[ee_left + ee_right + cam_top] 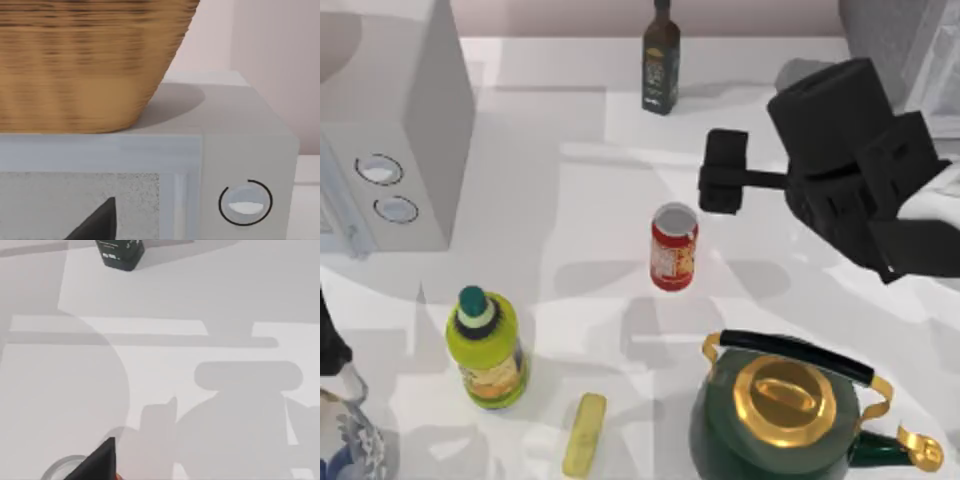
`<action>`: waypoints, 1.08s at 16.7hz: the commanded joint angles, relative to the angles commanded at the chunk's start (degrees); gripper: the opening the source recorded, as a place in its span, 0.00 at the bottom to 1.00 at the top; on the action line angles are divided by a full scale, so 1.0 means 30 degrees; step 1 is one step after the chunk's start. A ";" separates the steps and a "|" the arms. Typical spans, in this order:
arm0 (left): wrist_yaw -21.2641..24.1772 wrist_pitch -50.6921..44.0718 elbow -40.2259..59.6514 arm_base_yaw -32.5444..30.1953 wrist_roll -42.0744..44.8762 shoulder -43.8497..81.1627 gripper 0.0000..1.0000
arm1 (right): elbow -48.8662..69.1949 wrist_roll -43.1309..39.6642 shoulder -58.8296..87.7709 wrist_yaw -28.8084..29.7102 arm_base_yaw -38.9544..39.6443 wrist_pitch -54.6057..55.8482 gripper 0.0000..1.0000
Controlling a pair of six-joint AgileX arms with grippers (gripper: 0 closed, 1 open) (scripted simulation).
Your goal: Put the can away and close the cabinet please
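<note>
1. Red metal with a silver top: the can (674,246) stands upright near the middle of the white table (570,200), a white-and-yellow label round its side (the lettering cannot be read).
2. The right gripper (722,172), matte black and blocky, hovers just beyond the can toward the table's far side, not touching it; whether its jaws are parted or closed cannot be told.
3. The cabinet (880,40), grey and speckled, sits at the far right corner behind the right arm.
4. A glossy green kettle (775,425) with a gold lid stands near the front right.
5. A yellow-green bottle (488,350) with a teal cap stands at the front left, a pale yellow bar (584,434) lying beside it.
6. A dark glass bottle (661,58) stands at the far edge, its label illegible.
7. The white box (245,150) with round knobs carries a woven wicker basket (85,60) in the left wrist view.
</note>
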 joint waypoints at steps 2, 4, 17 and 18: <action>0.0000 0.0000 0.0000 0.0000 0.0000 0.0000 1.00 | 0.1769 0.1193 0.3075 0.0884 0.1317 -0.0475 1.00; 0.0000 0.0000 0.0000 0.0000 0.0000 0.0000 1.00 | 0.3133 0.2184 0.5545 0.1586 0.2414 -0.0896 1.00; 0.0000 0.0000 0.0000 0.0000 0.0000 0.0000 1.00 | 0.5498 0.2779 0.9521 0.2087 0.3242 -0.1009 1.00; 0.0000 0.0000 0.0000 0.0000 0.0000 0.0000 1.00 | 0.5891 0.2585 1.0080 0.1989 0.3048 -0.0730 1.00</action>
